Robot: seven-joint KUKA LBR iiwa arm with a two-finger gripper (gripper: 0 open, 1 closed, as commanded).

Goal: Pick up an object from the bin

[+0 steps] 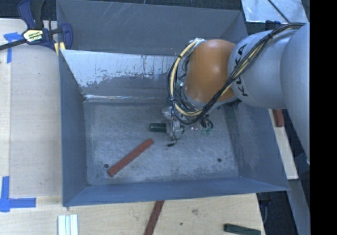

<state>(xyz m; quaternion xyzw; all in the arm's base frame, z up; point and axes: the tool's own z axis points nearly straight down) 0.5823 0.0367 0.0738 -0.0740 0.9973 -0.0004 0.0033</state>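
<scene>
The light is even and moderately bright, and it falls from above. The far wall of the bin (121, 68) shows a pale reflecting band, and the orange cover (208, 73) carries a soft highlight. Under the arm (274, 70) the bin floor lies in darker shadow.

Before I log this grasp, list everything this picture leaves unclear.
- Camera view, gripper: crowded by cables under the orange wrist cover; its hold cannot be read.
- Beside it, small dark object: too small to identify, right end hidden by the gripper.
- At right, bin floor: covered by the arm.
</scene>
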